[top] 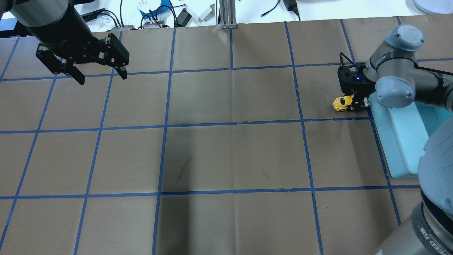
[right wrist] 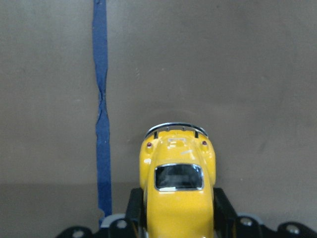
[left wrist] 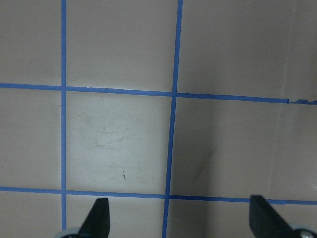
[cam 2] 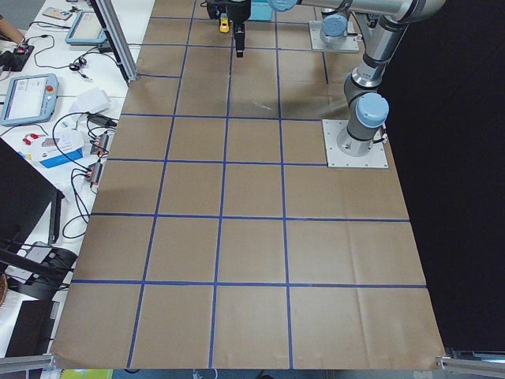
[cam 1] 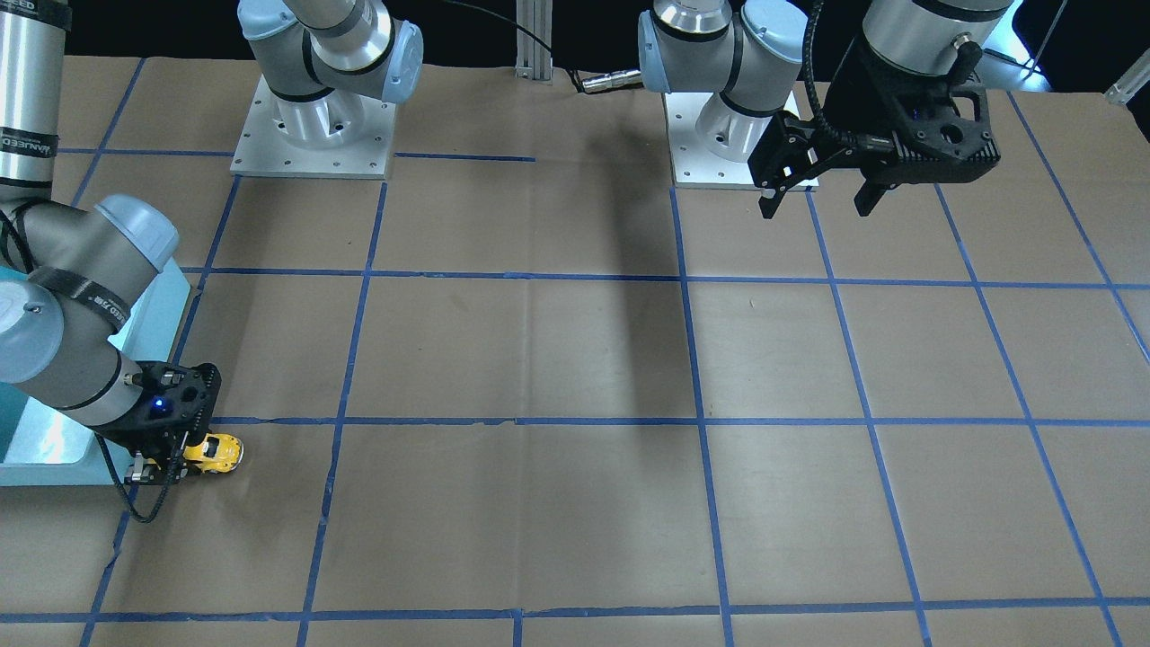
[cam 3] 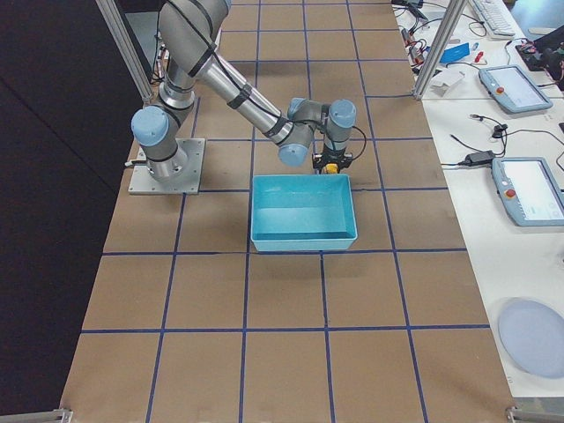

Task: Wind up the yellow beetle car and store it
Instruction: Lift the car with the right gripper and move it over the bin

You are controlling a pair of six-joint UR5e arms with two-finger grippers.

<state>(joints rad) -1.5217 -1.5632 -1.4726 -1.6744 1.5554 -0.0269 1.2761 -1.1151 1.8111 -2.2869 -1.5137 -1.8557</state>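
Note:
The yellow beetle car [cam 1: 216, 452] is held between the fingers of my right gripper [cam 1: 184, 460], low over the brown paper just beside the teal bin [cam 1: 45, 449]. In the overhead view the car [top: 342, 103] sticks out of the right gripper [top: 351, 104] toward the table's middle. In the right wrist view the car [right wrist: 178, 191] fills the lower centre, one bumper pointing away, with the black fingers [right wrist: 222, 208] on both its sides. My left gripper [top: 102, 78] is open and empty, high over the far left squares; its fingertips [left wrist: 97, 218] show apart.
The teal bin [top: 403, 148] stands at the table's right side, next to the car, and looks empty in the exterior right view [cam 3: 304, 240]. Blue tape lines grid the brown paper. Both arm bases [cam 1: 313, 135] are bolted on at the robot's edge.

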